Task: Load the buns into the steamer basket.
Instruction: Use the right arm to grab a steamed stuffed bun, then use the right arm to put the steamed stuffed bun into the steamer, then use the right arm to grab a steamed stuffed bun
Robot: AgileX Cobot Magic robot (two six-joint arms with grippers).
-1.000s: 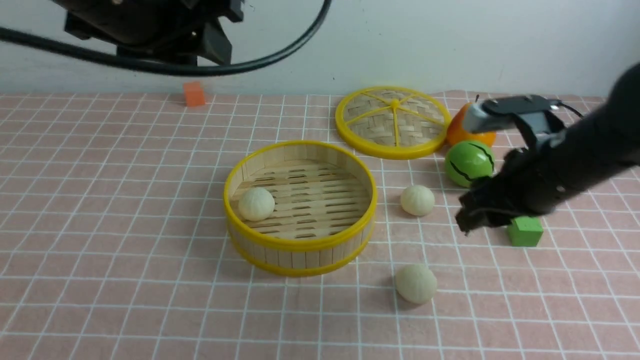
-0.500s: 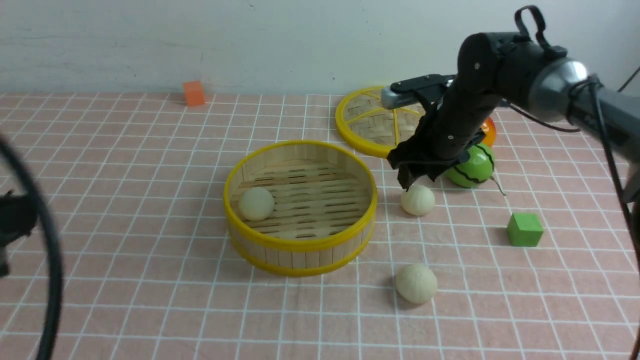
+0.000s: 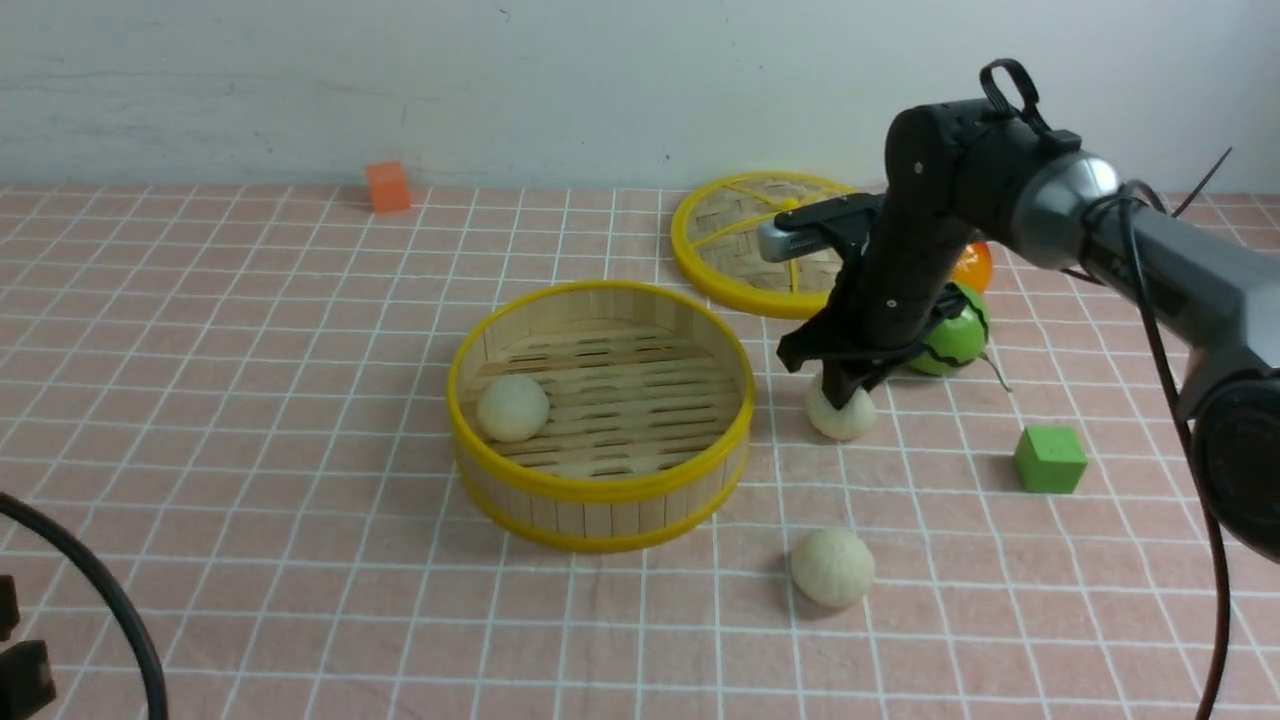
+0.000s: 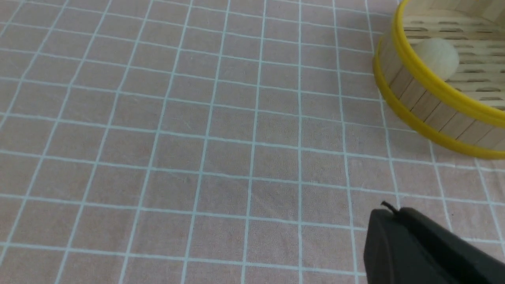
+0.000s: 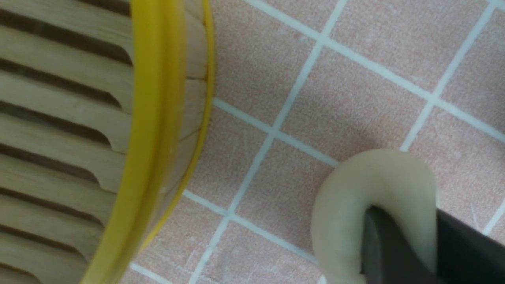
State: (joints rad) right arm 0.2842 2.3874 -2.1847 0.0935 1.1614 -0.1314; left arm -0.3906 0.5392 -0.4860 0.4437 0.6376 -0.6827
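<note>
The steamer basket (image 3: 600,488) stands mid-table, and one bun (image 3: 512,407) lies inside it at its left. A second bun (image 3: 838,418) rests on the cloth just right of the basket. My right gripper (image 3: 840,388) comes down on that bun from above and is closing on it. In the right wrist view the black fingers (image 5: 388,248) press into the squashed bun (image 5: 355,189) beside the basket's yellow rim (image 5: 154,118). A third bun (image 3: 832,567) lies nearer the front. My left gripper (image 4: 388,215) is shut and holds nothing, well above bare cloth left of the basket (image 4: 426,85).
The woven yellow lid (image 3: 780,240) lies at the back right. Behind my right arm are a green melon (image 3: 955,340) and an orange fruit (image 3: 972,268). A green cube (image 3: 1048,459) sits at the right, and a small orange block (image 3: 387,187) at the far back.
My right arm swung in from the right, came down over the bun beside the basket and began closing on it. My left arm left the top of the view and dropped to the lower left.
</note>
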